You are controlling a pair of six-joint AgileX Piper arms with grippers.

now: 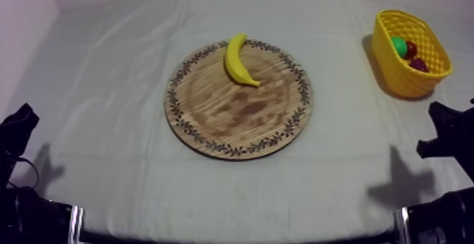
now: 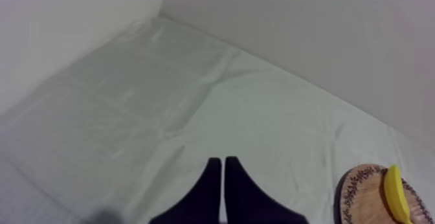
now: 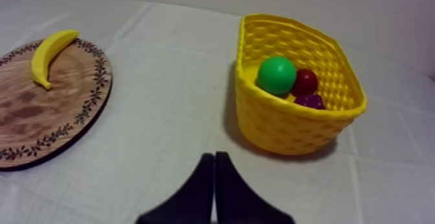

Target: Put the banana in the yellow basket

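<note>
Yellow basket (image 3: 291, 128) holds green fruit (image 3: 277, 75), small red fruit (image 3: 305, 81), grapes (image 3: 312, 101).

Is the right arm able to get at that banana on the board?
Probably yes: bare cloth lies between the right pincer and the banana, uncovered on the wooden board; the yellow basket stands aside.

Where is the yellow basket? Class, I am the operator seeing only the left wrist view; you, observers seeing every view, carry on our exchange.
Observer: The yellow basket stands at the far right of the cloth, apart from the board.
Operator: Is anything in it?
Observer: Yes: a round green fruit, a small red fruit and grapes.
Operator: How do the right jaws stand?
Observer: Shut together on nothing, above the cloth, a little short of the basket.
</note>
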